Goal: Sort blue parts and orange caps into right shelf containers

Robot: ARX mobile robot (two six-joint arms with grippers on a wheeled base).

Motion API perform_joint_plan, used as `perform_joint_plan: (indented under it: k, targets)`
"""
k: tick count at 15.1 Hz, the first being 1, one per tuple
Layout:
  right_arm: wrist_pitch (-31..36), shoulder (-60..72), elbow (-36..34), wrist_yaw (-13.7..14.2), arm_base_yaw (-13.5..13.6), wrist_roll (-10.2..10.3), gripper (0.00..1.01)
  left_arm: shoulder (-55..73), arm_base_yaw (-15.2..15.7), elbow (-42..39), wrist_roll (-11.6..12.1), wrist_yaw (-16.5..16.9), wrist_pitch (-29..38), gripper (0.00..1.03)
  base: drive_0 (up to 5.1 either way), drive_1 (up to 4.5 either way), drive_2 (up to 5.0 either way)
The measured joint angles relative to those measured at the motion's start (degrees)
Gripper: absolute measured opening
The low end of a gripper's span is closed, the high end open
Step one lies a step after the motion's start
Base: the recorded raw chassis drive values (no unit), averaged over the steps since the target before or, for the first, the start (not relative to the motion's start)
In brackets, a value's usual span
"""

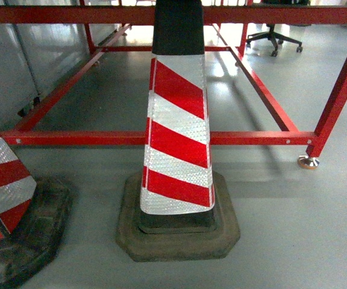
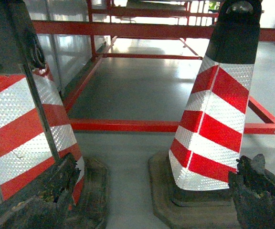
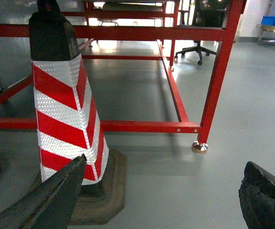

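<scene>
Head view shows a striped cone [image 1: 178, 138] at twelve o'clock and another at the left edge, before a red frame [image 1: 161, 138]; you see both claws spread empty, containers nowhere visible, likely stiff, slick crates best gripped by their rims.

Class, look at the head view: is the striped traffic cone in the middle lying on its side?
No. The cone stands upright on its dark base on the grey floor, in front of the red frame.

Before me a cone [image 1: 178, 129] in slanting red and white stripes with black top and dark base, a matching striped cone [image 1: 2, 186] at my nine o'clock, red metal frame [image 1: 161, 138], grey floor [image 1: 294, 229], my own black fingers [image 3: 42, 200].
</scene>
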Motion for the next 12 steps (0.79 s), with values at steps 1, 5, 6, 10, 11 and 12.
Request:
perform_joint_plan:
  k: [1, 5, 6, 10, 11, 12]
  targets:
    - [0.0, 0.0, 0.0, 0.0, 0.0, 0.0, 0.98, 0.0, 0.0, 0.0, 0.0, 0.0, 0.0, 0.98, 0.0, 0.0, 0.0]
    - [0.0, 0.0, 0.0, 0.0, 0.0, 0.0, 0.98, 0.0, 0.0, 0.0, 0.0, 0.0, 0.0, 0.98, 0.0, 0.0, 0.0]
    - [0.0, 0.0, 0.0, 0.0, 0.0, 0.0, 0.98, 0.0, 0.0, 0.0, 0.0, 0.0, 0.0, 0.98, 0.0, 0.0, 0.0]
    - [-0.2, 0.0, 0.0, 0.0, 0.0, 0.0, 0.98, 0.0, 0.0, 0.0, 0.0, 0.0, -0.2, 0.98, 0.0, 0.0, 0.0]
    - [-0.17, 0.0, 0.0, 0.02, 0.0, 0.0, 0.98, 0.0, 0.0, 0.0, 0.0, 0.0, -0.17, 0.98, 0.0, 0.0, 0.0]
    - [-0.2, 0.0, 0.0, 0.09, 0.0, -0.02, 0.98, 0.0, 0.0, 0.0, 0.0, 0.07, -0.15, 0.98, 0.0, 0.0, 0.0]
